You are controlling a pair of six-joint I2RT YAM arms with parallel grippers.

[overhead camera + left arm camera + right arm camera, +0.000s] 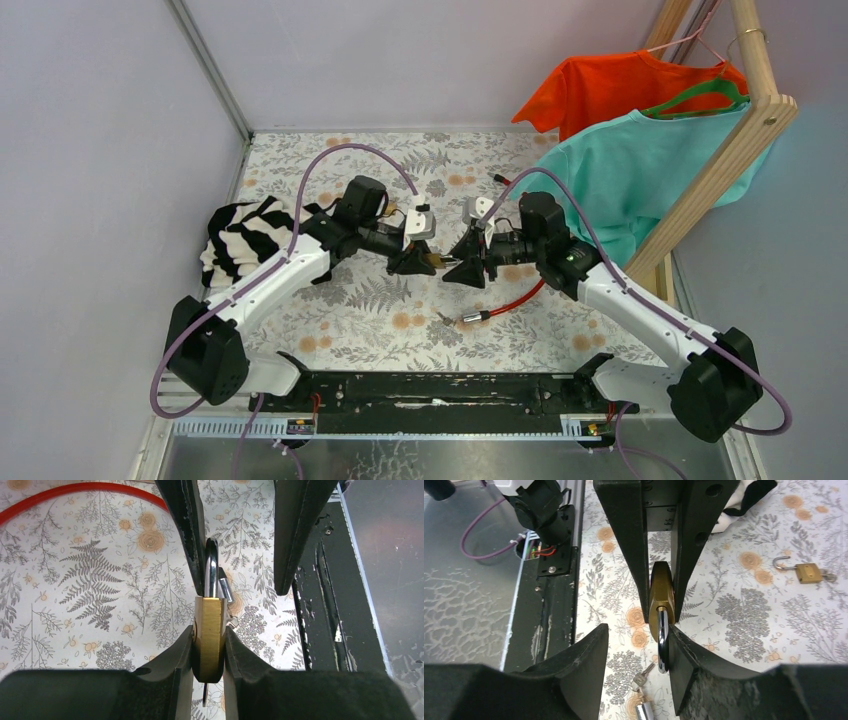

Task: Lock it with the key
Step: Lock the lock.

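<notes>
My left gripper [425,262] is shut on the brass body of a padlock [209,635] and holds it above the floral table cover, shackle [212,570] pointing away. A thin dark blade [205,696] hangs under the body; I cannot tell if it is a key. My right gripper [462,268] faces it, open, its jaws astride the shackle [663,645], which rests against the right-hand finger [684,650]. A small key [642,677] lies on the cover below, at the metal end [641,712] of a red cable [515,300].
A second brass padlock [806,572] with open shackle lies on the cover. A striped cloth [245,235] lies at the left. Orange [610,90] and teal [620,170] shirts hang on a wooden rack [740,140] at the right. A black rail [440,390] runs along the near edge.
</notes>
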